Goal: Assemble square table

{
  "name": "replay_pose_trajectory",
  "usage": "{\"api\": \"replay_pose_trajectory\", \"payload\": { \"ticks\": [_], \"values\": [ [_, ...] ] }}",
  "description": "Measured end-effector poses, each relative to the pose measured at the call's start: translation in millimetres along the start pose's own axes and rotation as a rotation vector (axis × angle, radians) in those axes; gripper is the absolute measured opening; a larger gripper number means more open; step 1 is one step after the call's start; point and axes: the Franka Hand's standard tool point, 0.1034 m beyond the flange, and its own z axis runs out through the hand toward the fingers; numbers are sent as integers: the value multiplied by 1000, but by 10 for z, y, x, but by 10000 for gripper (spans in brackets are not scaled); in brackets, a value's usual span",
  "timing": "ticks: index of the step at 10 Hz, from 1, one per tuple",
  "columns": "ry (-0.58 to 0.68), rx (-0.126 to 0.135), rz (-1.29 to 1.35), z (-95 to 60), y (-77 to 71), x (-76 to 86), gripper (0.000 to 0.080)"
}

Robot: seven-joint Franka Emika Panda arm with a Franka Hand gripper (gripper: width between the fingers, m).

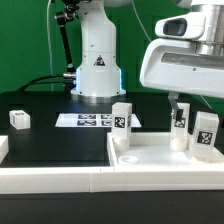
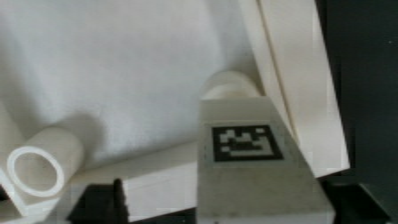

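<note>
Now the two-finger gripper (image 2: pixel 217 198) is hanging unclenched directly over the white tagged plastic block leg (image 2: pixel 240 140) that is standing upright on the white square rimmed plastic top (image 2: pixel 125 90).

**Green wall (image 1: pixel 30 40), black tabletop (image 1: pixel 45 105)**

In the exterior view a plain green wall fills the back. Below it lies the matte black tabletop. Dark cables (image 1: pixel 30 84) trail along its far edge, the marker board (image 1: pixel 88 120) lies flat mid-surface, and a long white rail (image 1: pixel 50 182) borders its near side.
</note>
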Motion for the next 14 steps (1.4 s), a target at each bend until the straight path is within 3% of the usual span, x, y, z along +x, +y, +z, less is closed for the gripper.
{"api": "replay_pose_trajectory", "payload": {
  "ticks": [1, 2, 7, 14],
  "values": [
    [1, 2, 15, -3, -3, 2, 440],
    [1, 1, 30, -2, 0, 4, 293],
    [0, 2, 317, 0, 2, 4, 293],
    [52, 49, 971, 11, 16, -37, 293]
  ]
}}
